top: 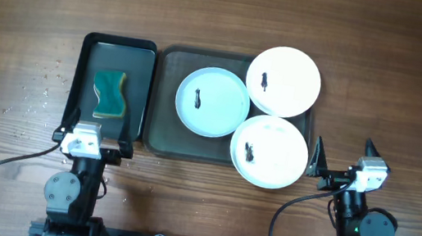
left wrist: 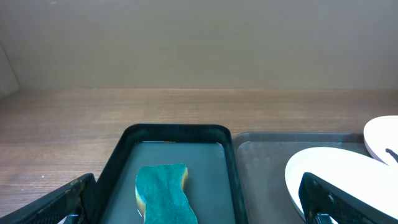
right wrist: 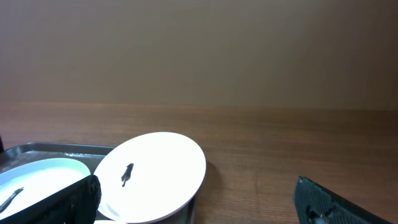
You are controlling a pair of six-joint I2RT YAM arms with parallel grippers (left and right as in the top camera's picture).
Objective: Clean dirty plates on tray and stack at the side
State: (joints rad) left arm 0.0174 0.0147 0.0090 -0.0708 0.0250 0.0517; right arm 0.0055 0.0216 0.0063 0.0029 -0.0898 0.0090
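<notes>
On tray (top: 165, 103): three smeared plates (top: 212, 102) overlap | left tool (top: 94, 138), right tool (top: 342, 153) spread wide, empty | risk: lifting one may drag its neighbour.

We see a brown wood-grained table (top: 28, 9), a dark grey-green tray (top: 162, 128), a black tray (top: 122, 40) and a teal sponge (top: 109, 95) edged in yellow. The left plate (top: 215, 114) is bluish white, the far plate (top: 290, 88) and near plate (top: 277, 148) plain white; each bears a black smear (top: 197, 99).
</notes>
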